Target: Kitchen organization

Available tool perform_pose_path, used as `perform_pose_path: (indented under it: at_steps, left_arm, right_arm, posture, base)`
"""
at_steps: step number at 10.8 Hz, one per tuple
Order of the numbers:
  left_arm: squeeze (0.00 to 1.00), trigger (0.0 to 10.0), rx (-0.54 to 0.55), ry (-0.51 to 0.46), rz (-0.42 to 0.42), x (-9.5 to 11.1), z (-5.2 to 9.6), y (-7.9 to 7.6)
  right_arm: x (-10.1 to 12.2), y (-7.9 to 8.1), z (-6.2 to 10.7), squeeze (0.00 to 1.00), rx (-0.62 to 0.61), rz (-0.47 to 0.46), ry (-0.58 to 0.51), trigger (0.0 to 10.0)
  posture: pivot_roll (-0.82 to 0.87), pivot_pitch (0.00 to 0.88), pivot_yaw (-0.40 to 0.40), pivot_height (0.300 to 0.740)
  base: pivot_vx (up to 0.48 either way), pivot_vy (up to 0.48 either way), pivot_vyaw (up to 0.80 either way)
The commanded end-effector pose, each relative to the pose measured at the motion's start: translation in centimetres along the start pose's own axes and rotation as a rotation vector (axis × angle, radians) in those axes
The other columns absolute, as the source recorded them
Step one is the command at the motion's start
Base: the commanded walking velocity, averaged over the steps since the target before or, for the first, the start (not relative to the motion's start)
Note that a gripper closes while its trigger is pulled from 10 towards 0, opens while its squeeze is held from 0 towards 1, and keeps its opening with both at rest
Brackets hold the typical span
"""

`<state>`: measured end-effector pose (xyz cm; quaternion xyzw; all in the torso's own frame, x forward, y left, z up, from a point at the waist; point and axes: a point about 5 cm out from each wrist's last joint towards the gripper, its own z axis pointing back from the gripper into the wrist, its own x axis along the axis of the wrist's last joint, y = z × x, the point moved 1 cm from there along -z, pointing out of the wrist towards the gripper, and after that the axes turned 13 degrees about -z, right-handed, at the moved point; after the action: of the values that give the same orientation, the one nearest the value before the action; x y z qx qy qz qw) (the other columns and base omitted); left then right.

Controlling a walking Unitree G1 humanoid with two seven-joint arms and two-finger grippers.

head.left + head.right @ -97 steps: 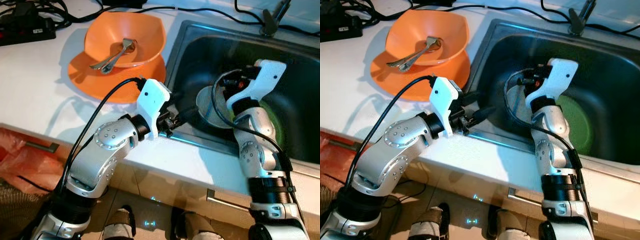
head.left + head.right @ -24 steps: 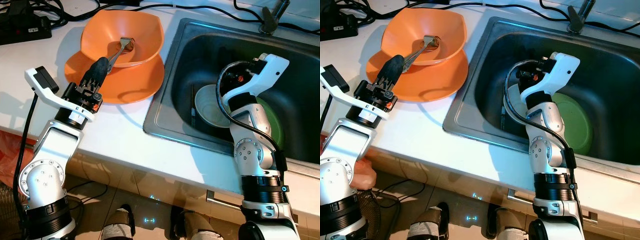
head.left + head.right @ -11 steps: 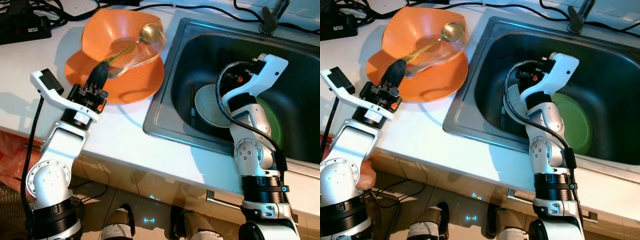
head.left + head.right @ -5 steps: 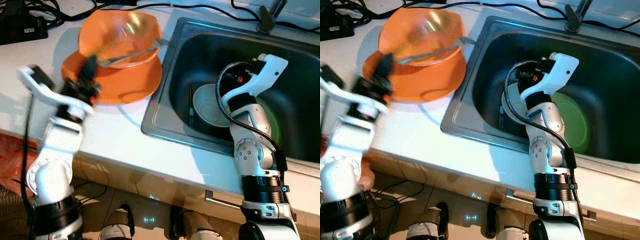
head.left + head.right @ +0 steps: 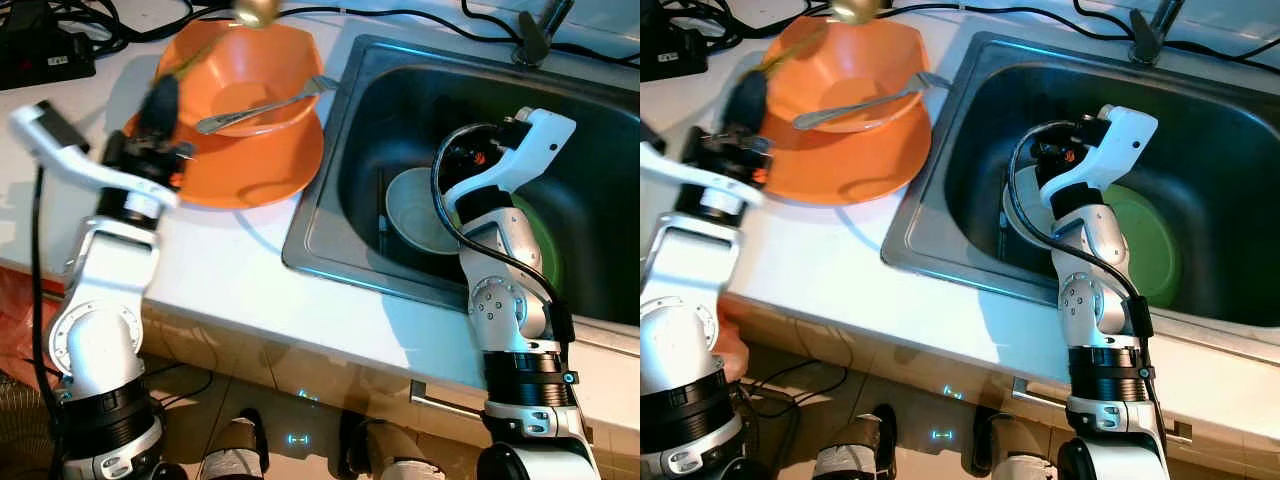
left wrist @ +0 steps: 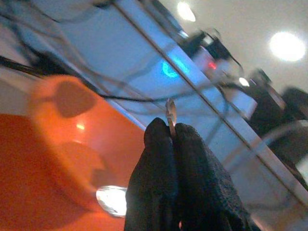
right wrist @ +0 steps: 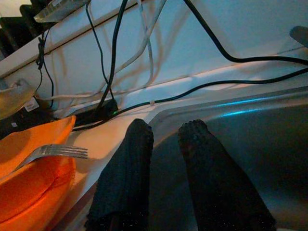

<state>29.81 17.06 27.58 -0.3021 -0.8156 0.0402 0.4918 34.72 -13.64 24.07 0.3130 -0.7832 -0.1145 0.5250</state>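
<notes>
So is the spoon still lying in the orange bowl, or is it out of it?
Out. The left gripper is shut on the spoon, whose head is raised above the orange bowl; a fork rests in the bowl.

I read a white countertop across the left part of the head views. A black power strip lies at its far left corner. Black cables run along the back edge, behind the faucet base. Below the counter front, a metal cabinet handle sits at the right and a red plastic bag at the far left. The right wrist view adds a white cable on the wall.
</notes>
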Motion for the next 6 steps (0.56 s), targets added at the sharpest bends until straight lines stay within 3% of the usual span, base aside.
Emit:
perform_pose_path:
  at_steps: [1,2,6]
  left_arm:
    - [0.0,10.0,-0.093,-0.002,-0.035,0.3,-0.4,-1.6]
    - [0.0,10.0,-0.15,0.025,-0.06,-0.1,-0.8,-2.6]
    - [0.0,10.0,-0.273,0.063,-0.034,-1.4,-2.1,-5.3]
  right_arm:
    - [-0.1,-0.2,0.1,0.0,-0.005,0.008,0.008,10.0]
    - [-0.1,-0.1,0.0,0.0,-0.005,0.006,0.006,10.0]
    - [0.1,-0.3,0.1,0.0,-0.017,-0.008,-0.005,10.0]
  posture:
    - [0.15,0.247,-0.049,0.74]
    - [0.14,0.241,-0.046,0.74]
    - [0.14,0.249,-0.041,0.74]
  base:
    - [0.0,0.0,0.0]
    - [0.0,0.0,0.0]
    - [0.0,0.0,0.0]
